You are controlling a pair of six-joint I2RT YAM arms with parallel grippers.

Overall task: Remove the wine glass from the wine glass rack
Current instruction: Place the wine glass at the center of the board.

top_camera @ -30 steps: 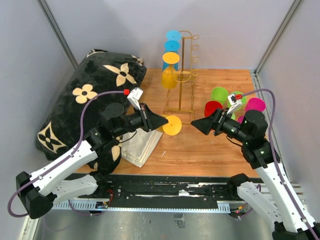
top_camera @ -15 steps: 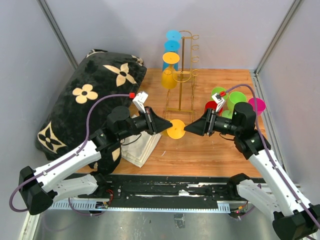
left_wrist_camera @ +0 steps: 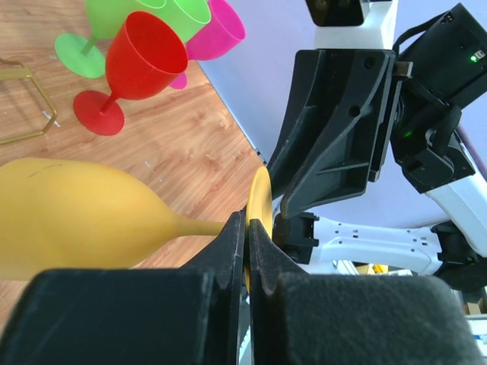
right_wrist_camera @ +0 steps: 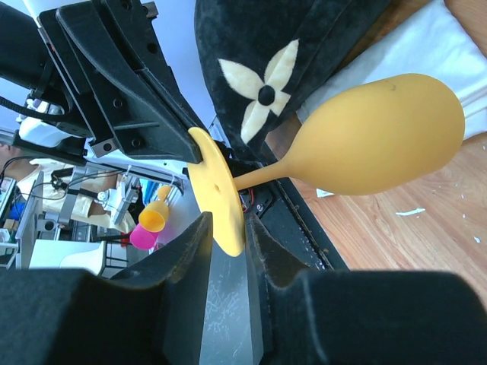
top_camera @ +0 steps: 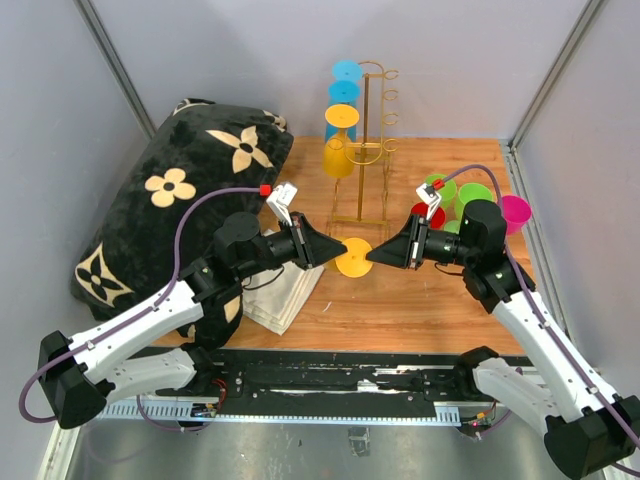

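**Glass off the rack, handover between 2 arms in hand**

Nearest the arm bases, a folded cloth [top_camera: 285,290] lies on the table [top_camera: 400,300] under the left arm. Just beyond it, the yellow wine glass [top_camera: 352,262] is held upside down in the air, clear of the rack and in front of the rack's base. It is gripped by the left gripper [left_wrist_camera: 247,228], whose jaws are clamped tight on the rim of the foot. The bowl hangs beneath that gripper.

From the other side, the foot is met by the right gripper [right_wrist_camera: 226,243]. Its jaws stand narrow on either side of the foot's rim, and a sliver of gap can be seen on each side, so no clamp is seen there yet.

The step is judged to be a transfer of 1 glass from left to right. Next, the right jaws need to be closed squarely on the thin foot. The left grip should be loosened only once that hold is firm, otherwise the glass could tip or drop.

Farther back, the rack [top_camera: 364,130] stands upright with the hanging glasses [top_camera: 340,135] on its left side. The loose glasses [top_camera: 448,195] are clustered on the table to the right, near the right arm.
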